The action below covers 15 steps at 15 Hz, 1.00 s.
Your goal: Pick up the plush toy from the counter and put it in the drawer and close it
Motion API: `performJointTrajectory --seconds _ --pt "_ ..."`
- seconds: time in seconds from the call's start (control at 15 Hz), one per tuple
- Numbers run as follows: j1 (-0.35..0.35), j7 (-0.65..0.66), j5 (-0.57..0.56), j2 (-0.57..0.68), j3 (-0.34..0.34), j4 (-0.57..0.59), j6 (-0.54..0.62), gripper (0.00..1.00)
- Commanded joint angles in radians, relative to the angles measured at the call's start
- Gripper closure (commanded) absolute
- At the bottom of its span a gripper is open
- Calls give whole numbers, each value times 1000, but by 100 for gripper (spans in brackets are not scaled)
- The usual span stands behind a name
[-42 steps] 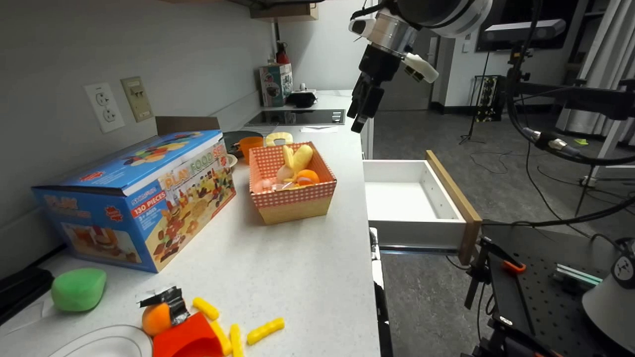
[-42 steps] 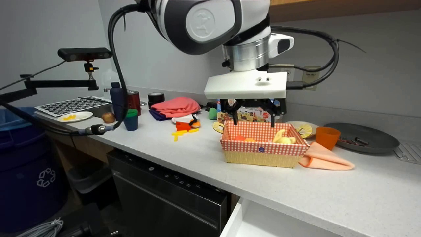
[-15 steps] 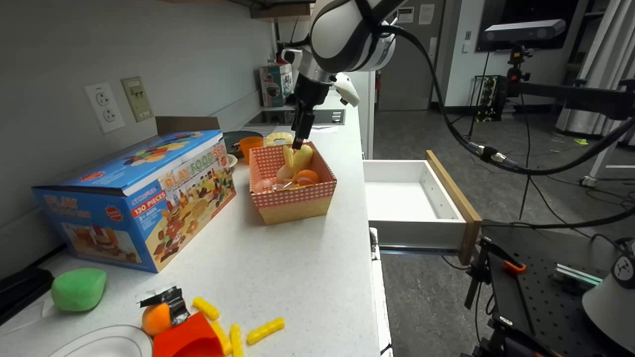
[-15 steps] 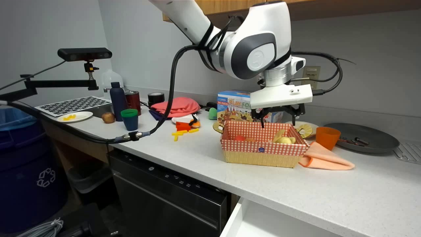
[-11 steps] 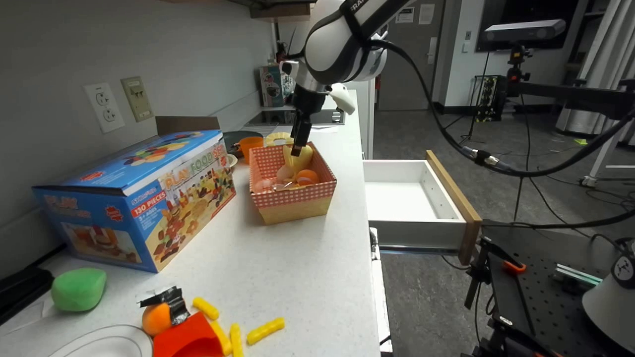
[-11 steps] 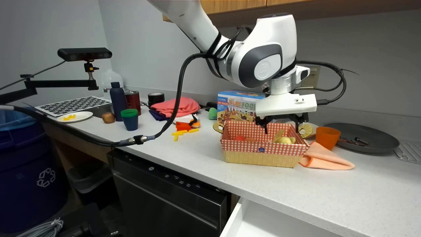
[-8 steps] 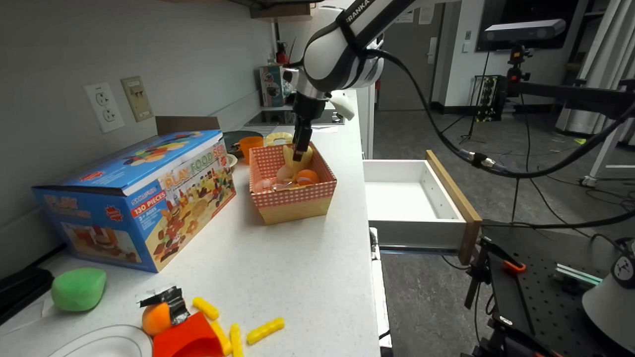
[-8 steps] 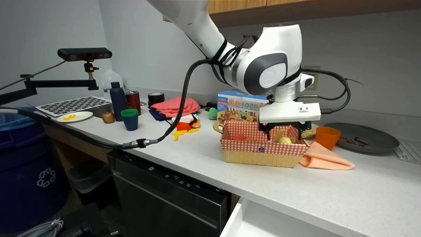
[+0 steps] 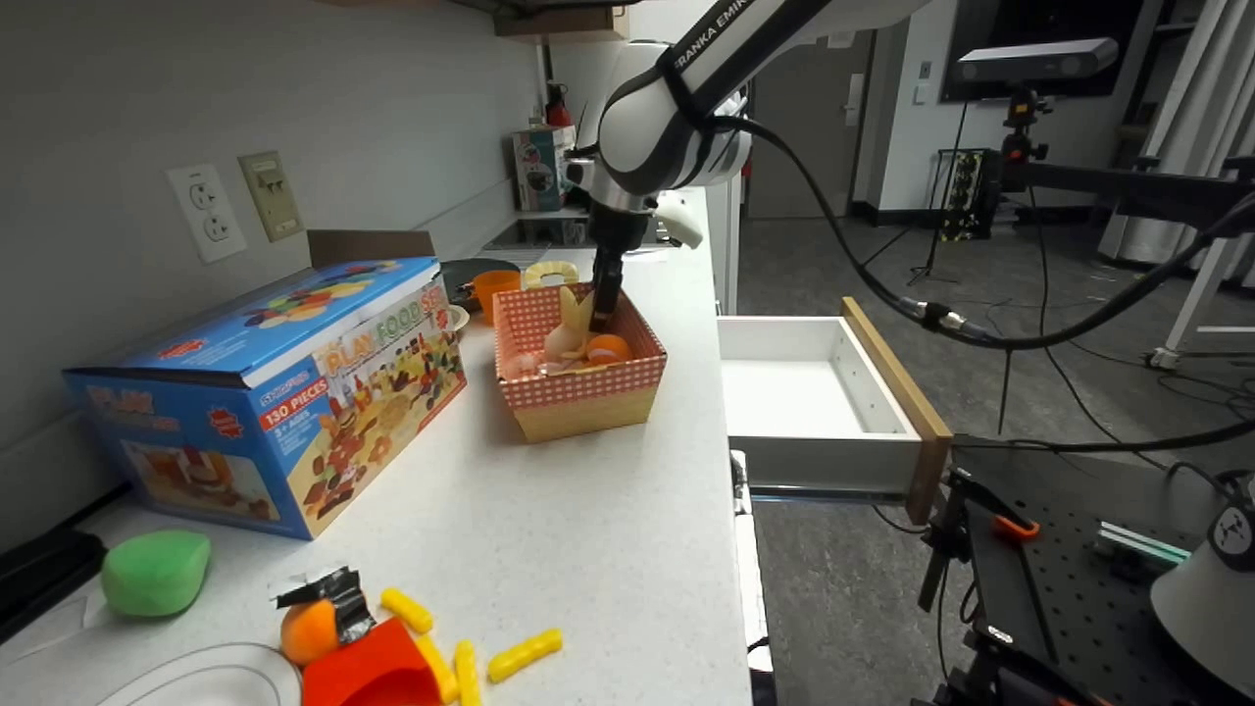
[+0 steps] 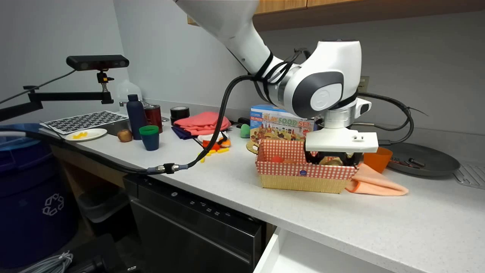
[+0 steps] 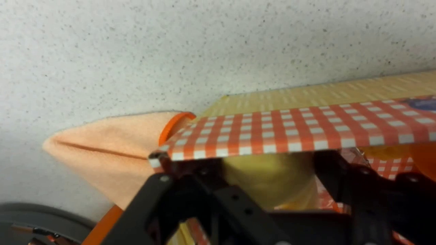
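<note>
Noted a descent of the black, jointed, two-fingered claw [image 9: 602,319] since the earlier frame, from above to down inside a rectangular basket [image 9: 588,412] with a red-and-white checked rim and a straw-coloured, woven-look lower wall. Noted also a very slight shift of the same basket. Found the pale yellow, soft-looking, rounded plush toy [image 11: 269,183] inside the basket, between two dark fingers [image 11: 332,173] in the wrist view, partly hidden by the checked rim. Marked the fingers as standing apart, with the plush toy filling the gap; cannot tell a firm grip from mere closeness. In the same basket, close to the claw, saw a smooth, round orange piece [image 9: 609,350].

Recorded the basket as upright on the long white counter [image 9: 637,549], finely speckled and flat. Just beside one basket corner, saw a folded, soft-napped peach cloth [image 10: 379,185] with an orange edge; near that, a plain orange cup [image 10: 379,159] and a dark, shallow, round pan [image 10: 439,163]. Farther along the counter, saw a printed blue cardboard box [image 9: 358,412], a smooth green lump [image 9: 157,574], and ridged yellow sticks [image 9: 525,655] by a bright red open container [image 9: 363,652].

Below the counter edge, found the shallow, rectangular drawer [image 9: 794,392] pulled out, smooth and white inside, with a light wood-coloured front.
</note>
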Motion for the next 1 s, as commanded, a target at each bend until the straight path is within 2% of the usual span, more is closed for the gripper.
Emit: performJointTrajectory --seconds 0.0,0.33,0.4,0.47,0.6,0.67,0.93 --pt "-30 6 3 13 24 46 -32 58" --pt "-38 -2 16 -71 30 16 13 95" --pt "-39 -1 15 -101 25 -5 25 98" --pt "-41 1 17 -127 21 -20 32 100" --pt "-46 14 16 -187 3 -71 51 96" --pt "-49 20 18 -217 -6 -102 61 98" --pt "-47 95 -26 -325 -78 -262 110 97"
